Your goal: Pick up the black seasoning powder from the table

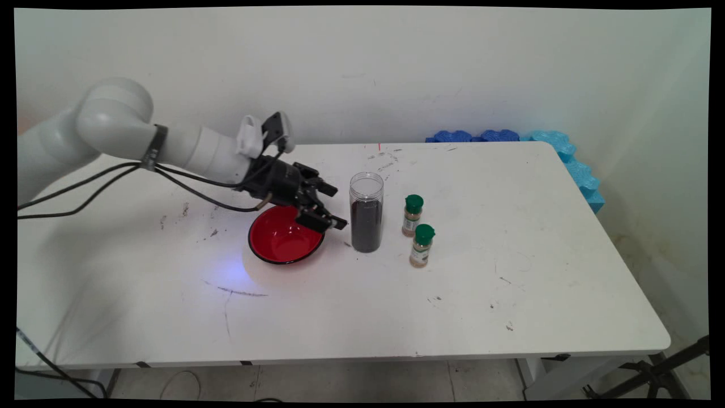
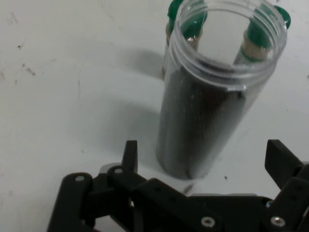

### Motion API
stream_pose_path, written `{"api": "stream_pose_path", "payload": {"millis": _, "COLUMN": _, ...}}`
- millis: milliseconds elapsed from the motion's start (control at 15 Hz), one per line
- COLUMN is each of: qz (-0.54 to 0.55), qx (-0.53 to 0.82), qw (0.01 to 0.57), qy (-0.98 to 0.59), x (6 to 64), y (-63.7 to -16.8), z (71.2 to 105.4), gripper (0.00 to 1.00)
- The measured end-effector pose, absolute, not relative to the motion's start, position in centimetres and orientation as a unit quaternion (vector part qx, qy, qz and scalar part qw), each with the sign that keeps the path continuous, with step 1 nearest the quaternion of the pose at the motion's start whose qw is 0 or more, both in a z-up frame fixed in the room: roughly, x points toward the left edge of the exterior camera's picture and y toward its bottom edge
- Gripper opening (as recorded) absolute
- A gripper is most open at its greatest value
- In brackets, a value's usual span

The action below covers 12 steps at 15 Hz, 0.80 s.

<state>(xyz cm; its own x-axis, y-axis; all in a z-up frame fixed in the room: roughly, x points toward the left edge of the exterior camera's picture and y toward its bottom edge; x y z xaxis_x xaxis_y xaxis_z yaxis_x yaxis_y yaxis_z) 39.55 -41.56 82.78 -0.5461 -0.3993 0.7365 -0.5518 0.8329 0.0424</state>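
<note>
My black gripper (image 1: 338, 207) hangs open just above the right rim of a red bowl (image 1: 283, 241), with nothing between its fingers. It points at a tall clear lidless jar (image 1: 366, 212) partly filled with dark grains, standing a short gap to its right. In the hand view the jar (image 2: 207, 121) stands upright straight ahead, between the left fingertip (image 2: 129, 153) and the right fingertip (image 2: 280, 159) but beyond them, untouched. Two small green-capped spice bottles (image 1: 412, 215) (image 1: 422, 245) stand right of the jar. Their caps (image 2: 175, 10) (image 2: 285, 17) peek from behind it.
Blue foam blocks (image 1: 566, 150) line the table's far right corner and right edge against the wall. The white table (image 1: 510, 294) carries dark scuff marks. Black cables (image 1: 187, 187) hang from the arm over the table's left part.
</note>
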Motion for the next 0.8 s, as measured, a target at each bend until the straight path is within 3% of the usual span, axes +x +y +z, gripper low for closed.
{"api": "stream_pose_path", "payload": {"millis": 800, "qz": 0.089, "qx": 0.264, "qw": 0.409, "qy": -0.869, "x": 36.6, "y": -43.7, "z": 81.3, "gripper": 1.0}}
